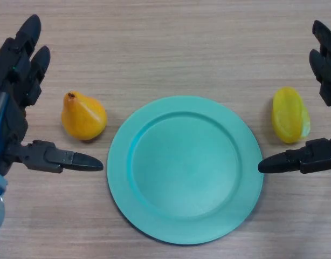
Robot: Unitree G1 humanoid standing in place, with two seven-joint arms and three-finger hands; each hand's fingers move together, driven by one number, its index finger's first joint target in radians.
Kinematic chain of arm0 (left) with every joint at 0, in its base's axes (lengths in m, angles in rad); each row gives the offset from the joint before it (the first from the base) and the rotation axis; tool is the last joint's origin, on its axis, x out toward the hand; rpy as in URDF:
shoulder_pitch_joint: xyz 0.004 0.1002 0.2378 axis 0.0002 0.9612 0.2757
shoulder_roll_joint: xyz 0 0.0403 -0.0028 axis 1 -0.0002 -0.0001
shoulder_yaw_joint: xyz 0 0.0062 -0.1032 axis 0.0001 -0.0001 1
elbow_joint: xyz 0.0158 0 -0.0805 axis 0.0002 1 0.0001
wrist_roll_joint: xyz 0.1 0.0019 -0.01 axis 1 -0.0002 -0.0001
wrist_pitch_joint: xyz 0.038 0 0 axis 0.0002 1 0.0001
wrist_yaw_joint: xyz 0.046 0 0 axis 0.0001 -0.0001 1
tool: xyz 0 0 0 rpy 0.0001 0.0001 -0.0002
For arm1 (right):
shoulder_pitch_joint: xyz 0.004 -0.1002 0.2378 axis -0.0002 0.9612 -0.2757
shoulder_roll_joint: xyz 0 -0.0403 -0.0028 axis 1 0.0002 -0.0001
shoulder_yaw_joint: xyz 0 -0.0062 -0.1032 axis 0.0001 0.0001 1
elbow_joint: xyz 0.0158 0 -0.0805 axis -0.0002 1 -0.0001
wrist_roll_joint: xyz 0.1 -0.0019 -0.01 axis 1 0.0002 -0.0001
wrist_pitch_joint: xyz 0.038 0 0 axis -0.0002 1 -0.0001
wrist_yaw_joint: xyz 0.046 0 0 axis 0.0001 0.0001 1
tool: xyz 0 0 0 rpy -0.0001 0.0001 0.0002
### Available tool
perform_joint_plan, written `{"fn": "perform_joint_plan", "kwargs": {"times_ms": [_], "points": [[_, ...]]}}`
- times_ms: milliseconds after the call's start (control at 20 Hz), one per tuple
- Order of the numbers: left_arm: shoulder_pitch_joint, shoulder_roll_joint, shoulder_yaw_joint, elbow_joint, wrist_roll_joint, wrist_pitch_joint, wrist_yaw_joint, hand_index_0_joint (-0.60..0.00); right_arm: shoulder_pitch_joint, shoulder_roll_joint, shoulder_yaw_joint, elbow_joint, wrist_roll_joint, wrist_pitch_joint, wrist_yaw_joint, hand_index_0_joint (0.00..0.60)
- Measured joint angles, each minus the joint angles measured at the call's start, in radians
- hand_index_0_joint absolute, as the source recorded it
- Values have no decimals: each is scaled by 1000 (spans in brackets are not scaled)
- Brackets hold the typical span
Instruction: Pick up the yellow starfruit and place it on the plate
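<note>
1. A wooden desk point(165, 43) is seen from above, from the robot's own head. A round teal plate point(185, 168) sits in the middle, toward the near edge, and it carries nothing.

2. The yellow starfruit point(289, 114) lies on the desk just beside the plate's right rim, not touching it. It is a smooth, ridged oval — its long axis runs nearly straight away from the robot, tilted slightly so the near end leans to the right. The far end looks rounded and the near end a little narrower.

3. The right robot hand point(321, 108) is at the right edge of the view, well above the starfruit. Its fingers reach up along the fruit's outer right side and its thumb points left just below the fruit's near end, toward the plate. The fingers are spread and relaxed, gripping nothing; the fruit lies on the desk, well below the hand.

4. This is the hand nearer the fruit by far. The starfruit lies to its left, below the hand, so I judge a move down to the fruit, then a short inward move and a closing of the fingers across the fruit's narrow width would take it.

5. The left robot hand point(17, 102) mirrors this at the view's left edge — fingers straight, thumb pointing right, holding nothing.

6. Between that hand and the plate lies an orange pear-shaped fruit point(83, 116), its stem end pointing away and to the left. It is not the task's fruit.
</note>
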Motion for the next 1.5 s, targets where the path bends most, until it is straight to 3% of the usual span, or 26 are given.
{"fn": "perform_joint_plan", "kwargs": {"times_ms": [500,800,1300,1500], "points": [[-16,-1,-6,29,-2,0,0,0,-28,-9,0,88,-1,-63,-1,0],[-14,-15,-42,39,-26,0,0,0,-97,-18,4,296,-43,-164,-27,0],[-9,-11,-35,24,-34,4,0,0,-292,-49,24,810,-178,-390,-159,0],[-7,-11,-35,25,-35,4,0,0,-355,-63,26,1019,-240,-513,-246,0]]}}
